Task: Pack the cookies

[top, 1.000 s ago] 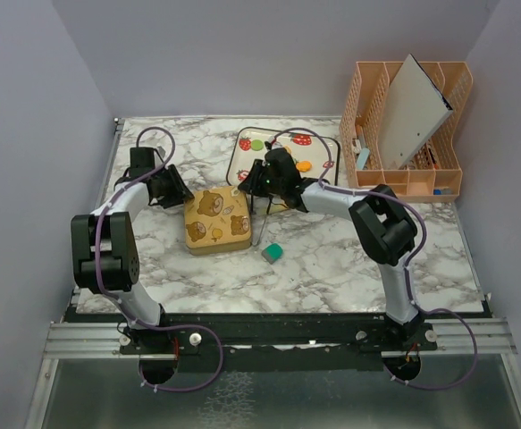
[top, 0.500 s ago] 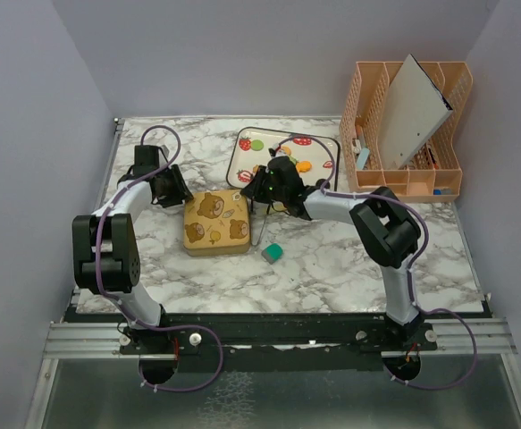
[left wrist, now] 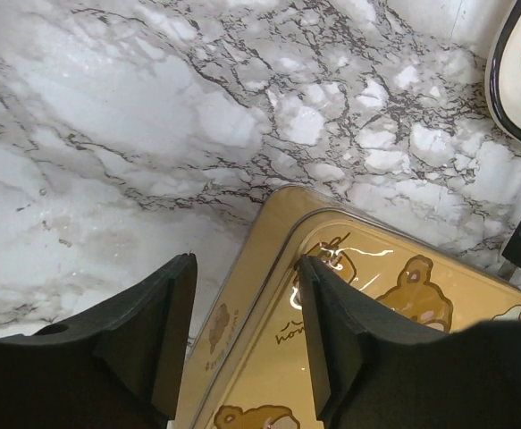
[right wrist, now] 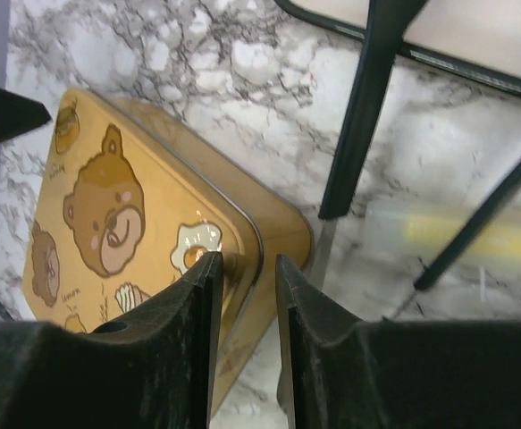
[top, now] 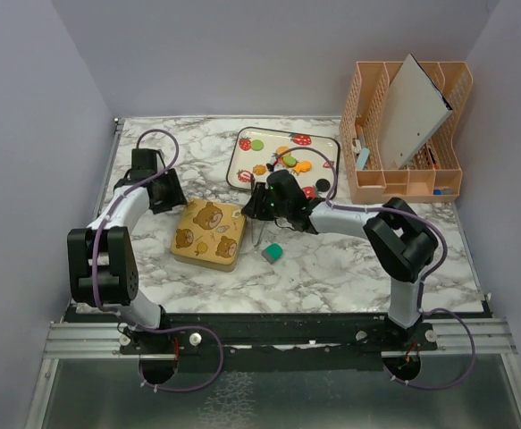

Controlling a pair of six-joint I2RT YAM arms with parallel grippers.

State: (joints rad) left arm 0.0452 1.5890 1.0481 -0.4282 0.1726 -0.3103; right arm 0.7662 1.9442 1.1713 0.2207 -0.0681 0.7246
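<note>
Several cookies, such as an orange one, a green one and a black one, lie on the white strawberry-print tray. A closed yellow bear-print tin lies in front of the tray, turned askew. My right gripper is partly open and straddles the tin's right corner rim; the right wrist view shows it with one finger on the lid and one outside the wall. My left gripper is open and straddles the tin's far left edge, its jaws apart.
A small teal block lies right of the tin. Thin dark rods stand by the tin's right corner and show in the right wrist view. A peach desk organizer holding a grey board stands at the back right.
The tin has slid toward the near left and turned, along with my right gripper. The right arm has come off the tray, so more cookies show. My left gripper has shifted slightly.
</note>
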